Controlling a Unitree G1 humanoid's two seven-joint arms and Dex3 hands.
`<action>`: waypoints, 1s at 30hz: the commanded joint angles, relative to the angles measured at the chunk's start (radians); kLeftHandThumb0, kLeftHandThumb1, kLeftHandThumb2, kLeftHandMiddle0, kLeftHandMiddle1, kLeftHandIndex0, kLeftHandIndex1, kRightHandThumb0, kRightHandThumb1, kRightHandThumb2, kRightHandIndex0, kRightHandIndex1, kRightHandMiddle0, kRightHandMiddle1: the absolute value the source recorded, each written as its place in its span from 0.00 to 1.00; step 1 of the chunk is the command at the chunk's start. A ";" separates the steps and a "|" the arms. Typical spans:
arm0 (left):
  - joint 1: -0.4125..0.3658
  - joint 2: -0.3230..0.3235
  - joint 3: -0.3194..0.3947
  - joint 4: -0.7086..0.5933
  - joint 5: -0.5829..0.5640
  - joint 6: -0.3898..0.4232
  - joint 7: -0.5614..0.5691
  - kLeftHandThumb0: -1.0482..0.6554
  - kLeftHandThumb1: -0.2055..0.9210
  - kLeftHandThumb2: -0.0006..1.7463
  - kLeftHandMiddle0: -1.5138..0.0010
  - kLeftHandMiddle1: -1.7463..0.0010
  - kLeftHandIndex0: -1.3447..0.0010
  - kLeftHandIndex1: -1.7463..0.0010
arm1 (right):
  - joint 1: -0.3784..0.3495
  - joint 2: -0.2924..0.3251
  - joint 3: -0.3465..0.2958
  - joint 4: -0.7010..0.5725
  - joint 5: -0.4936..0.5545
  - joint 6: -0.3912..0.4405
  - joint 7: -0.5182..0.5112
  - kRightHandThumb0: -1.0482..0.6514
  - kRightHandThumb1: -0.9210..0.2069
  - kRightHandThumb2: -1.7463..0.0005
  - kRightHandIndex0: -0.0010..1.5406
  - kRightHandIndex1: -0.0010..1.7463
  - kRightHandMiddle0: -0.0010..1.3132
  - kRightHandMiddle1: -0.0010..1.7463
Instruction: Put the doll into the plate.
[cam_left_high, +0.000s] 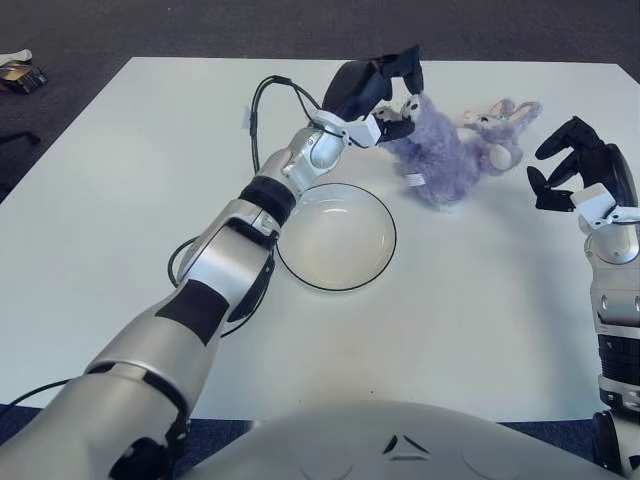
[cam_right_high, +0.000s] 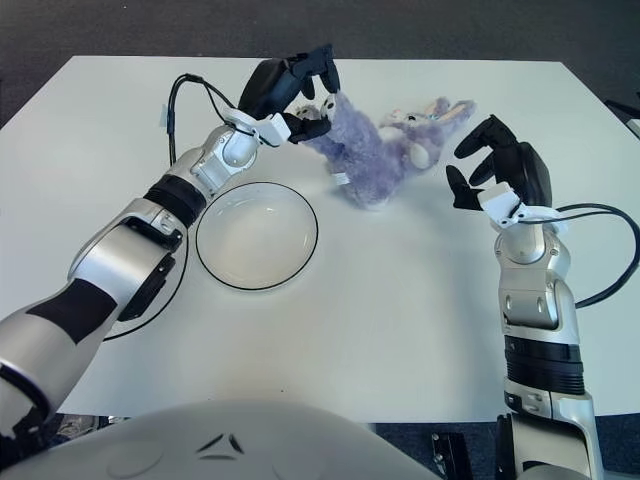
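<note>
There, a fluffy purple doll (cam_left_high: 447, 150) lies beside the plate (cam_left_high: 340, 275).

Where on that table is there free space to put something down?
Bare table left of the plate, and the near strip before it. Crowded at the far edge: left hand at the doll, right hand beside it.
</note>
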 joint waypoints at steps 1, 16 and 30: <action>-0.005 0.013 -0.010 0.010 -0.021 -0.039 -0.092 0.50 0.51 0.53 0.75 0.23 0.76 0.22 | -0.002 -0.004 -0.009 0.011 0.010 -0.004 0.000 0.61 0.49 0.32 0.46 0.85 0.28 1.00; -0.029 0.036 -0.031 0.041 -0.007 -0.106 -0.188 0.26 0.38 0.55 0.99 0.28 1.00 0.41 | -0.001 0.002 -0.009 0.018 0.005 0.001 -0.008 0.61 0.48 0.34 0.45 0.83 0.29 1.00; -0.028 0.017 -0.021 0.046 -0.029 -0.080 -0.253 0.19 0.47 0.46 1.00 0.59 1.00 0.54 | 0.001 0.005 -0.008 0.036 0.012 -0.017 -0.012 0.61 0.48 0.33 0.43 0.86 0.28 1.00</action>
